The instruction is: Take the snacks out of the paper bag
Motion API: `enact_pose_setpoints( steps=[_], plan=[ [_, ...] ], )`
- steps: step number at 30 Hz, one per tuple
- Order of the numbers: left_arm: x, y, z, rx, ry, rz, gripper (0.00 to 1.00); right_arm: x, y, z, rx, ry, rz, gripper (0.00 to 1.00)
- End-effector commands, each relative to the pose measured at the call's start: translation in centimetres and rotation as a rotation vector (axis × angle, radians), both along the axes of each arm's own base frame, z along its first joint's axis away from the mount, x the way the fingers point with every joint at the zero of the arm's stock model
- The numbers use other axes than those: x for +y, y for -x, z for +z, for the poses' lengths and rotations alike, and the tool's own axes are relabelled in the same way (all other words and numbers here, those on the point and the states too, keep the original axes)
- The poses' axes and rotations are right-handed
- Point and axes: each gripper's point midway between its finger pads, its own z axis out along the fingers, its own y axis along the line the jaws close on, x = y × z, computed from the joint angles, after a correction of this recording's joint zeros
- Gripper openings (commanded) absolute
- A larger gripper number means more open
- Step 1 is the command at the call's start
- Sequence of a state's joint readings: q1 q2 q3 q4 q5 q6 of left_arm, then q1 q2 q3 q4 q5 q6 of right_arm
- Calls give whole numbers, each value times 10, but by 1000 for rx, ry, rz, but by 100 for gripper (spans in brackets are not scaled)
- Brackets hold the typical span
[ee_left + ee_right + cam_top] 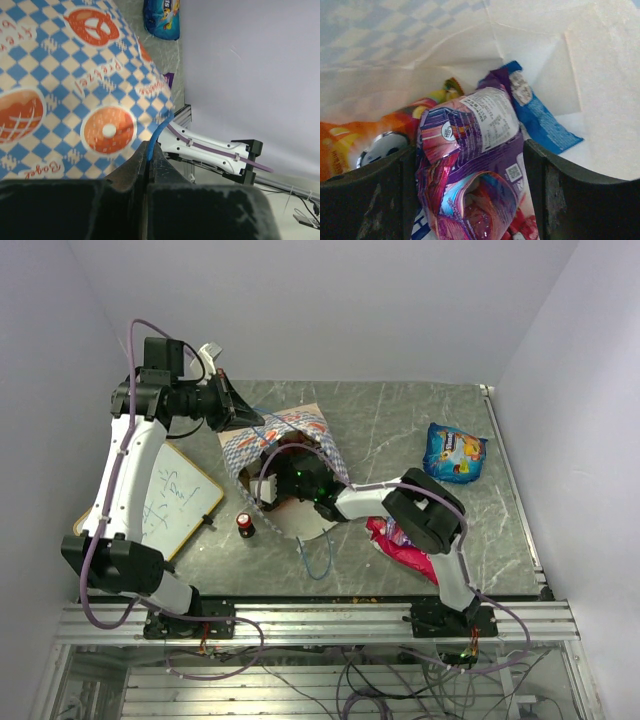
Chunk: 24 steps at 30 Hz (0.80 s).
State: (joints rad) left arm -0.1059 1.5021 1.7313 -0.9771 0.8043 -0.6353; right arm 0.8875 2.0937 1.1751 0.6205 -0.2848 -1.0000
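The paper bag (292,430) lies at the table's middle with its mouth facing the arms. My left gripper (148,159) is shut on its blue cord handle (159,131) and holds the checkered side (75,90) up. My right gripper (471,147) is inside the bag, its jaws still open but closing around a crumpled purple-white snack packet (475,145). A blue packet (540,122) and an orange packet (350,145) lie deeper in the bag. On the table outside lie a blue packet (455,453) and a pink packet (400,545).
A small red-capped bottle (244,524) stands just left of the bag's mouth. A whiteboard (175,498) lies at the left. The bag's other blue cord (318,558) trails toward the near edge. A metal rail (510,480) runs along the table's right side.
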Motion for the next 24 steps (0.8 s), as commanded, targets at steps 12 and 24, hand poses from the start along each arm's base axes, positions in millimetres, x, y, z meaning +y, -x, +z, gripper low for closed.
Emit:
enact_pose_setpoints(
  steps=[12,24],
  plan=[
    [3,-4,4,-2,-21,-42,7,9,-46,5,-101,-23,-103,69],
    [2,-11,-3,18,1,-2,7,4,-20,24,-13,-8,-35,17]
  ],
)
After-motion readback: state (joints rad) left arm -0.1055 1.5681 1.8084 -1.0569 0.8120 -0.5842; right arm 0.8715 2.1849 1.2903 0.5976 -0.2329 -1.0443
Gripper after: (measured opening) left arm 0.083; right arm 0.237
